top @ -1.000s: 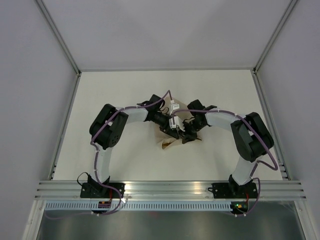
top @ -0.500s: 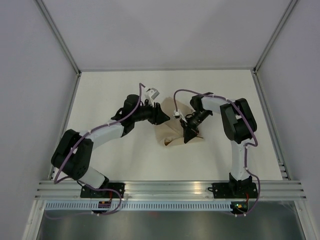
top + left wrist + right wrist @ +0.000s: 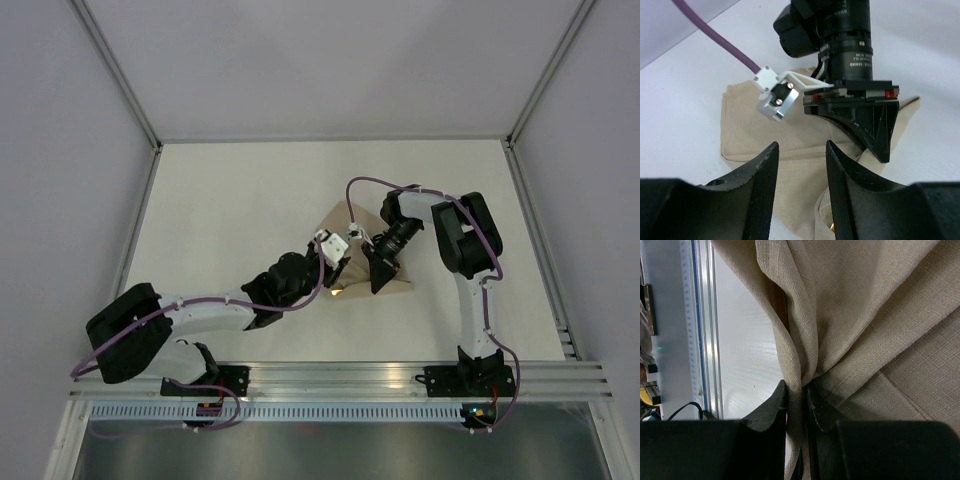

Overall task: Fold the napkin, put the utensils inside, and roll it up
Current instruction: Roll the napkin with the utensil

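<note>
One napkin (image 3: 340, 224), plain tan-beige matte cloth with no pattern, lies on the white table (image 3: 220, 210) a little right of the table's middle. It is not flat. In the top view it shows as a rough triangle with one corner pointing to the table's far side, and its near part is bunched. In the left wrist view the napkin (image 3: 750, 130) has a straight hemmed edge on the table and a layer lapped over it. In the right wrist view the napkin (image 3: 865, 315) fills most of the frame, its coarse weave plain to see, with deep folds running together into one tight pleat. There are two arms and two grippers. The right gripper (image 3: 795, 390) is clamped on that pleat, its two black fingers (image 3: 774, 407) pressed to either side of the cloth with bare table beside them. From above, the right gripper (image 3: 380, 270) sits over the napkin's right part, toward the table's near side. The left gripper (image 3: 801, 147) is spread, with nothing between its fingers (image 3: 765, 170). It is well above the table at the napkin's near edge and faces the right gripper (image 3: 875, 125). In the top view the left gripper (image 3: 334, 270) is just beside the napkin's near-left edge. One small gold glint (image 3: 338, 290) shows there under the cloth's edge. It may be a utensil, but it is too small to tell.
</note>
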Robot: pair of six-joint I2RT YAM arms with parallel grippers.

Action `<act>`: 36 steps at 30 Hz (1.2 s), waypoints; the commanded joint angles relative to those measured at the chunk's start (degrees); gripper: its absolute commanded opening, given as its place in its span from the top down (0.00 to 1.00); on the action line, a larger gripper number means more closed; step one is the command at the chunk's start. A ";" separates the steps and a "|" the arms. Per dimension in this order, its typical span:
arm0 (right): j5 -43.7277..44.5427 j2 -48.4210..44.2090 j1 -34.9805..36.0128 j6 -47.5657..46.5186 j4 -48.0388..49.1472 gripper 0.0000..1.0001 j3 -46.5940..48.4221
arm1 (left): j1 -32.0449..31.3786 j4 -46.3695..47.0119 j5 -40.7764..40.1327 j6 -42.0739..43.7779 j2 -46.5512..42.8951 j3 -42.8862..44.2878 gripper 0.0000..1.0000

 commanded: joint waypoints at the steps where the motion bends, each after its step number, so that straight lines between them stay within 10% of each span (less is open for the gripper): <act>1: 5.61 3.11 -0.06 -1.45 4.43 0.98 0.04 | -4.38 3.37 -9.93 12.40 3.31 2.11 0.51; 14: 5.08 4.16 -0.85 -0.22 4.60 0.99 0.83 | -18.89 -1.29 -14.42 25.06 20.98 8.62 0.49; 36: 4.82 6.62 -1.11 -0.22 2.14 0.99 3.73 | -15.29 -13.05 -8.53 26.82 30.13 13.63 0.52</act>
